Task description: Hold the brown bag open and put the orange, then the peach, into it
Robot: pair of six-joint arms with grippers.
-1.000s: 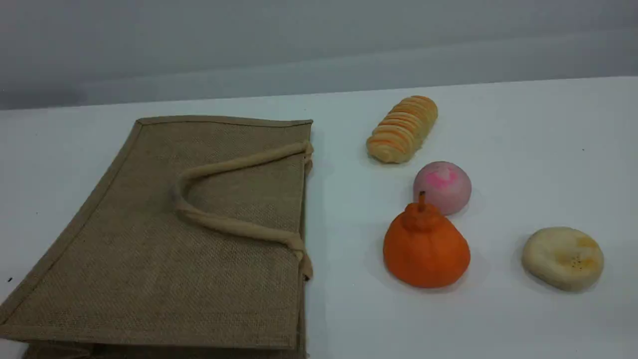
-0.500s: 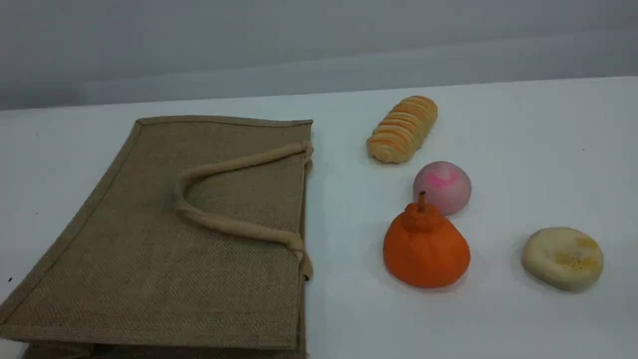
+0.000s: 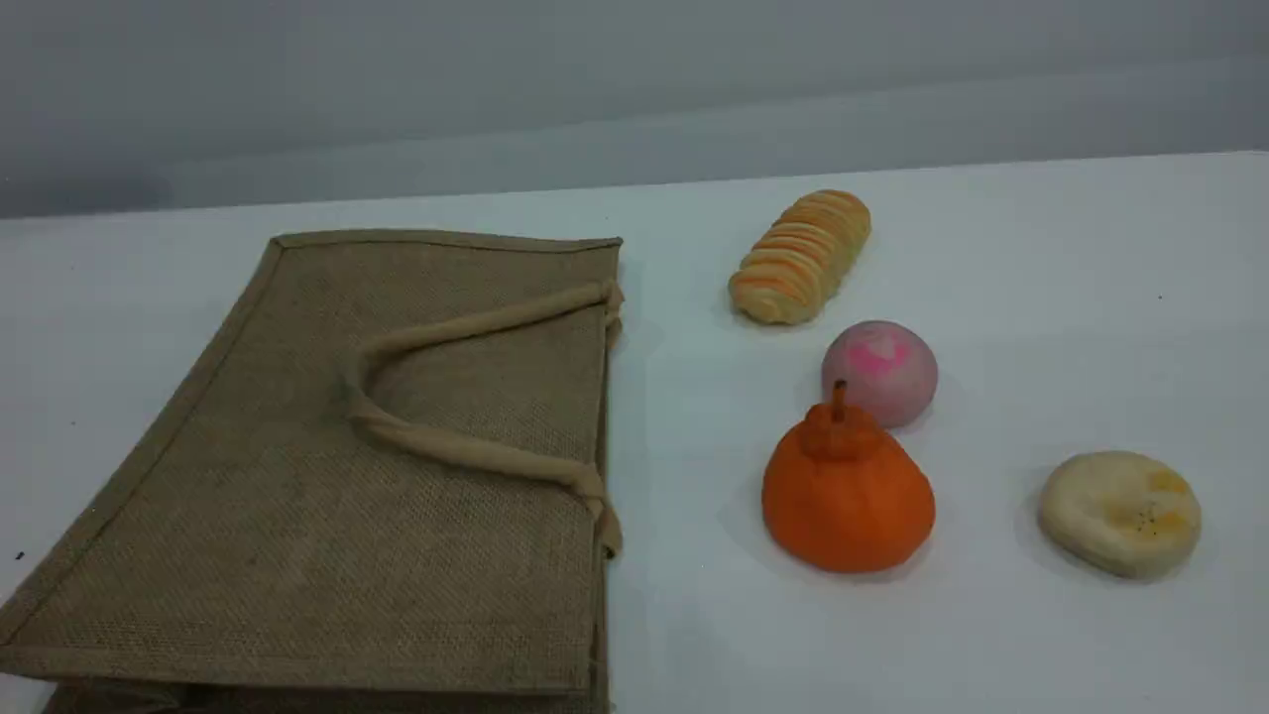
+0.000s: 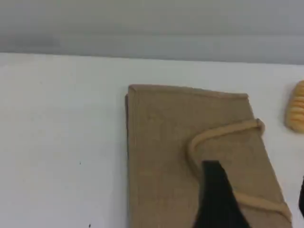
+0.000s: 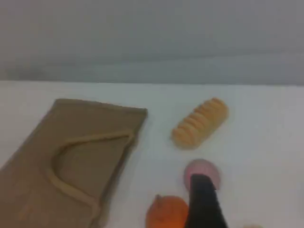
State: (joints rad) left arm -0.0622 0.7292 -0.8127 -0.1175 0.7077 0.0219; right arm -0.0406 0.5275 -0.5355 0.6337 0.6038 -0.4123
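The brown bag (image 3: 347,476) lies flat on the table's (image 3: 1041,258) left, handles (image 3: 466,451) on top. Right of it stands the orange (image 3: 846,493), with the smaller peach (image 3: 879,369) just behind. Each wrist view shows only one dark fingertip, but the left gripper (image 4: 251,202) and right gripper (image 5: 205,202) both stand open.

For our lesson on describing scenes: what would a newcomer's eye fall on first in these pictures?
First, the big brown bag lying flat and closed on the left of the white table, handles on top. Next, the bright orange to its right, with the pink peach just behind it. A striped loaf lies farther back and a pale bun far right.
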